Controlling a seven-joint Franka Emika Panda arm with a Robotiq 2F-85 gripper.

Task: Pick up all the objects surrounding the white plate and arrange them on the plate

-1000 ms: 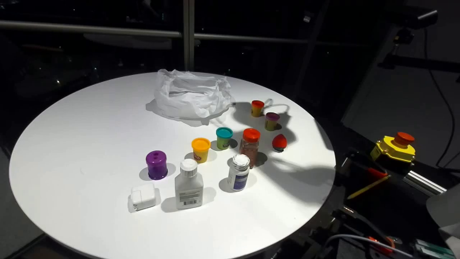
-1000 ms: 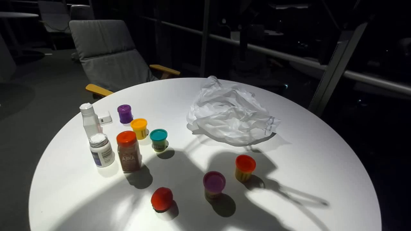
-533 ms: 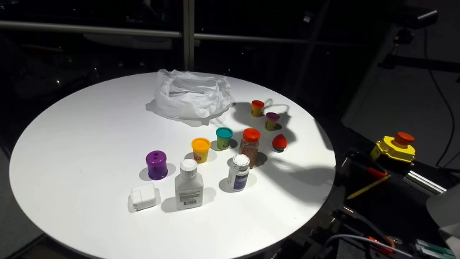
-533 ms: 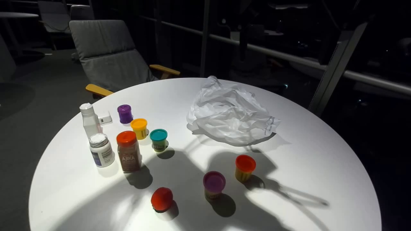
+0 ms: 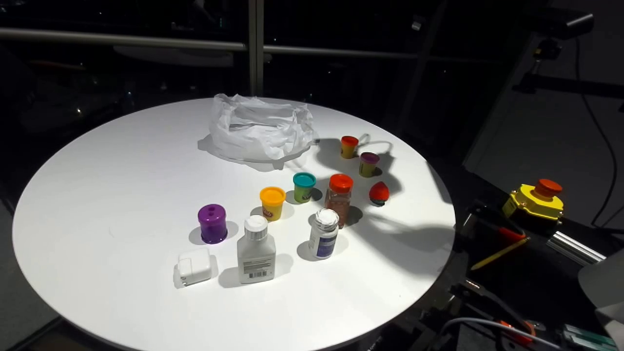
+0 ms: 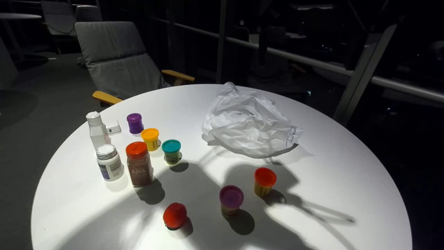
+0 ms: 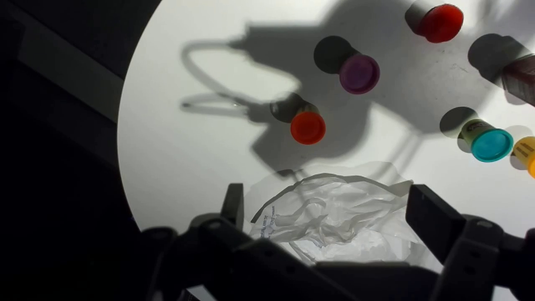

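A grey chair (image 6: 114,55) stands by the round white table (image 6: 180,114), a yellow box (image 5: 534,204) near its edge; in an exterior view the pill bottle (image 5: 323,236) partly hides the red-lidded jar (image 5: 341,197). On the table the crinkled white bag (image 6: 248,125) lies near the red tub (image 6: 264,182) and teal tub (image 6: 171,151). Above hangs the gripper (image 7: 326,202), pointing down, jaws wide apart, gripping nothing

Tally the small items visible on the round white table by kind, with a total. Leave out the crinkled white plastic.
Play-Doh-style tubs: 4
White bottles: 2
Red-lidded Ajika jar: 1
White power adapter: 1
Purple pencil sharpener, apparently: 1
Red rounded item, kind unclear: 1
Total: 10
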